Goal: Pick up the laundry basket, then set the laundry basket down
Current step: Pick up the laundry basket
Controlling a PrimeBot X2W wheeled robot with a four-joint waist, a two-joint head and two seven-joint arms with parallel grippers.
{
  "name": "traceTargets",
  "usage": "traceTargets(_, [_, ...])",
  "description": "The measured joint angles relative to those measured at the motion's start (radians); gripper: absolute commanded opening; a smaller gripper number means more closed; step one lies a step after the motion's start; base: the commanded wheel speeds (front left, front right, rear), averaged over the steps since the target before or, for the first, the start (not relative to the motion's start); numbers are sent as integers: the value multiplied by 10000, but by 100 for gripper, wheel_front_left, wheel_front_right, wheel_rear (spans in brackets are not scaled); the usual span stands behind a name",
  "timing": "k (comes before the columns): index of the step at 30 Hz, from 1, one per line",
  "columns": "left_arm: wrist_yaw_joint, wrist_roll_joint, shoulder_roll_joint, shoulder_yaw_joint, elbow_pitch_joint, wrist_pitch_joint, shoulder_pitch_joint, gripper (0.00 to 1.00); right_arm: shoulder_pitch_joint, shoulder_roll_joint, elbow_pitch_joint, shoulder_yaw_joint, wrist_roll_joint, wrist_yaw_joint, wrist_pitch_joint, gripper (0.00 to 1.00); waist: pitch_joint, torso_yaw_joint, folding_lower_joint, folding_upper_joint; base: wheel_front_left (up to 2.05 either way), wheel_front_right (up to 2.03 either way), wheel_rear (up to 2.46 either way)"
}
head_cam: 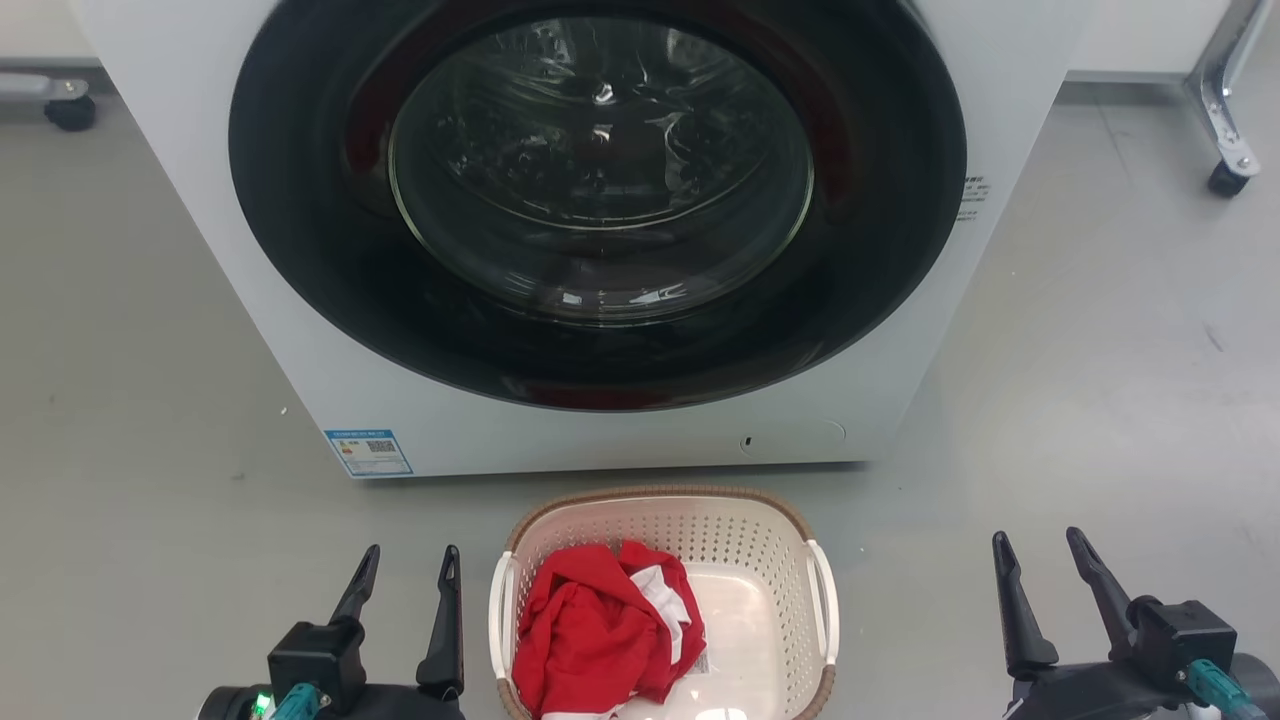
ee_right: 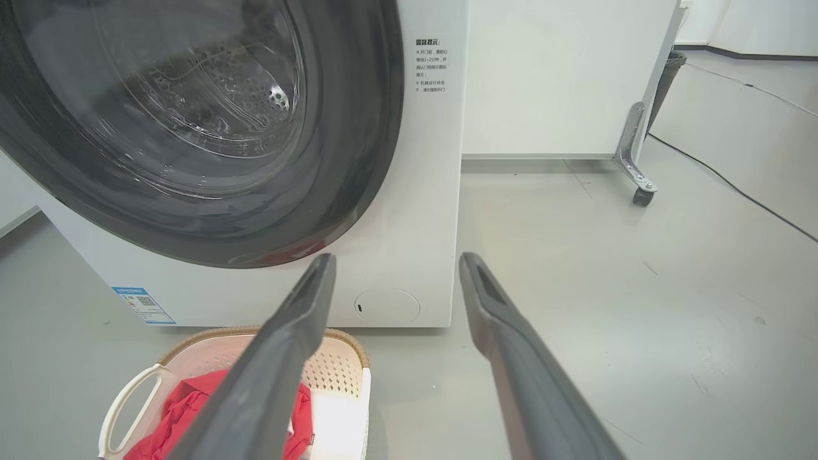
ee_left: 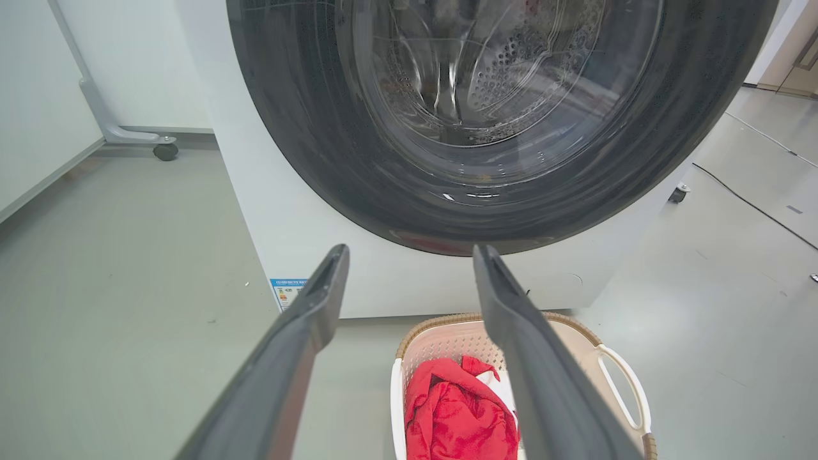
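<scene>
Long, dark, tapered fingers of the left gripper (head_cam: 412, 556) stand spread apart and empty, just left of the cream-white perforated plastic laundry basket (head_cam: 700, 530) with its brown woven-look rim. On its other side, farther off, the right gripper (head_cam: 1037, 542) gapes empty too. Crumpled red cloth (head_cam: 590, 630) lies inside. Beyond stands a white, round-doored washing machine (head_cam: 600, 445) on smooth grey floor (head_cam: 150, 400).

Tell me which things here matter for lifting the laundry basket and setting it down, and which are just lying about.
For the job:
laundry basket, on the floor
left gripper, open
right gripper, open

Just there:
washing machine, behind the basket
red garment, lying in the basket
caster wheel, far right
</scene>
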Motion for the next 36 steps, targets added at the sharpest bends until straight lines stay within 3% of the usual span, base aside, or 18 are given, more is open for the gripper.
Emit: traceTargets(36, [-104,54,-245,79,226,261,-2331,100,-2425,376,387,48,-46,88,-46,100,4638,-79,2,2,0,0,0])
